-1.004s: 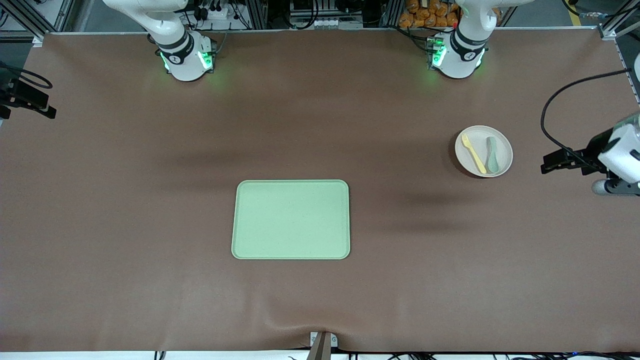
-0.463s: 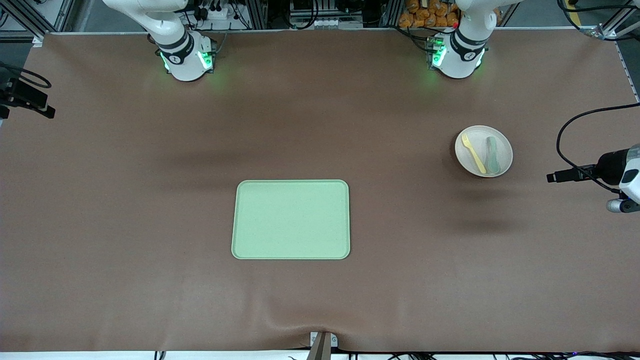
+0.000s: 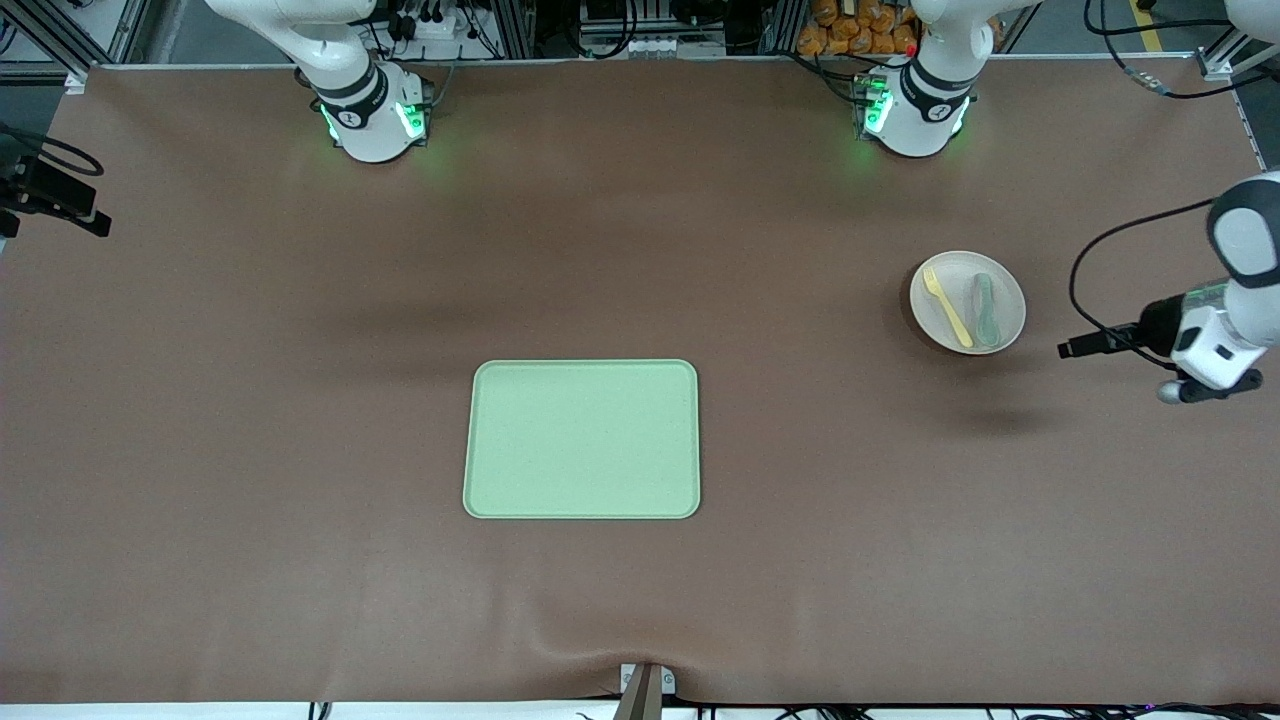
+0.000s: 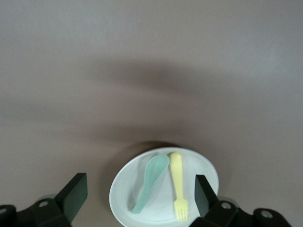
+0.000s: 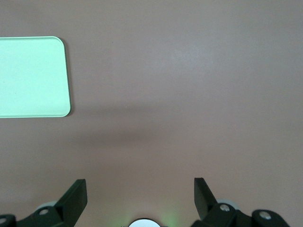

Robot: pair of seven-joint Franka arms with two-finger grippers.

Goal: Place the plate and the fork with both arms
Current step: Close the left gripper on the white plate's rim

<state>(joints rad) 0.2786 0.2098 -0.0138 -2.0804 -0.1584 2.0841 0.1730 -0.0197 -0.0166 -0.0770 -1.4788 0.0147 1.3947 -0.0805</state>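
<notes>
While the right gripper hangs high over bare table with its fingers spread wide and nothing between them, we see the light-green tray lying flat mid-table. Toward the left arm's end we find the plate, with the fork and a grey-green spoon side by side on it. Our left gripper hovers above that plate, fingers wide apart and empty.
</notes>
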